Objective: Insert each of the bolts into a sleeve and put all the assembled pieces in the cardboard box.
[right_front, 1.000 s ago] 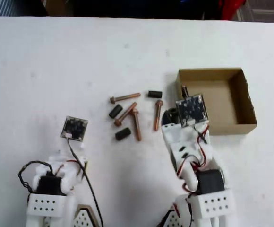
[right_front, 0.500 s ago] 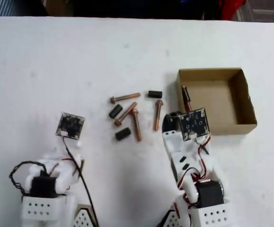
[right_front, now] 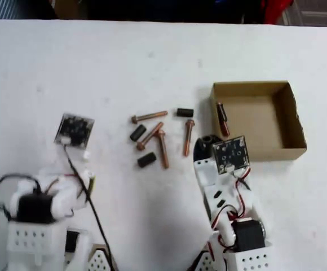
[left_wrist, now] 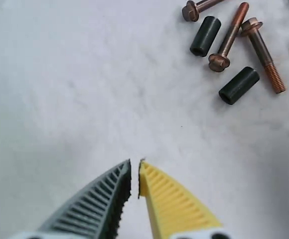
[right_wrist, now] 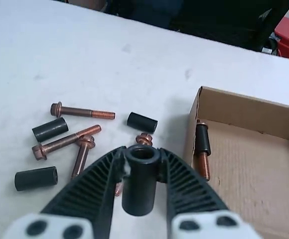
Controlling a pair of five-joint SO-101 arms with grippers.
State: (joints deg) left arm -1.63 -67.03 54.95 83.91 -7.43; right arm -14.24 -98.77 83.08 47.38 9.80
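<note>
Right gripper [right_wrist: 141,155]: pinching one black sleeve [right_wrist: 139,189] upright, between the loose bolts [right_front: 162,148] and cardboard box [right_front: 296,119]. Left gripper [left_wrist: 134,172]: pressed together, empty. Sleeve likely light, rigid, smooth; grip mid-body, bore clear. Assembled piece [right_front: 222,118]: inside box, left wall. Change: right arm drawn back nearward; left arm swung left.

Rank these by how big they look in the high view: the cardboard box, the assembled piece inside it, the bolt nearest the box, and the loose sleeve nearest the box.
1. cardboard box
2. assembled piece and bolt: about alike in length, so not ranked
3. loose sleeve
</note>
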